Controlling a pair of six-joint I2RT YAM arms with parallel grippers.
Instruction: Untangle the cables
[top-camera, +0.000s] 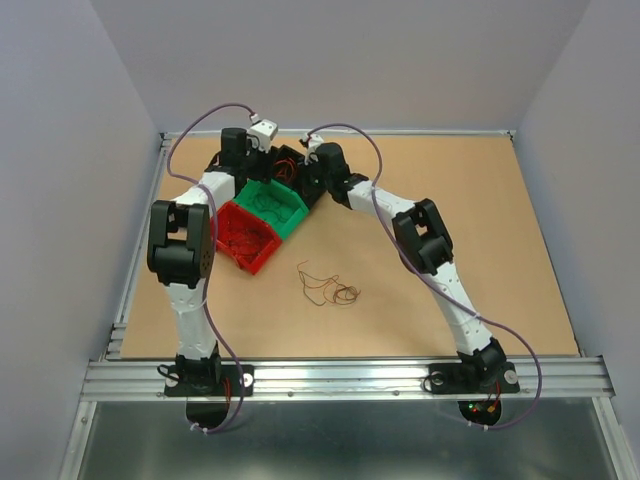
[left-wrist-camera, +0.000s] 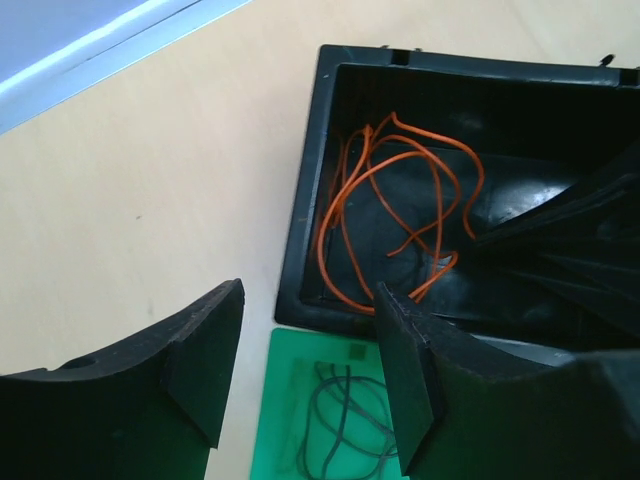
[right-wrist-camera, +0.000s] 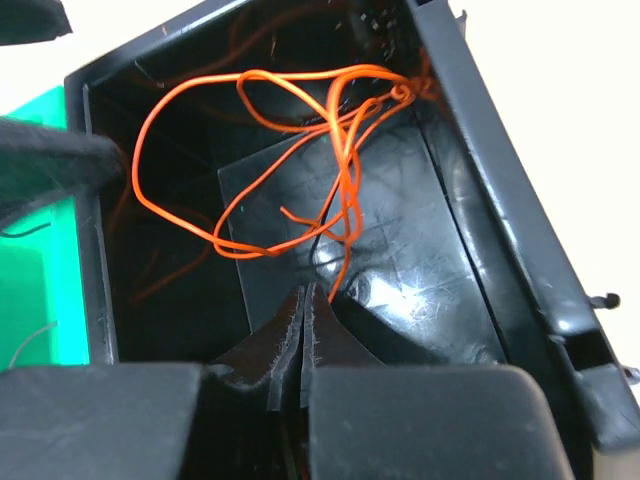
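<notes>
Right wrist, right gripper closed, tips inside black bin

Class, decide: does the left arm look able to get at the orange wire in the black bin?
Probably yes. The left gripper hangs open over the black bin's rim, the orange wire uncovered below. The right gripper, shut on that wire inside, crowds one side.

Showing pale grey walls closing in on three sides of a tan table; running a metal rail along its near edge; lighting everything softly, evenly.
</notes>
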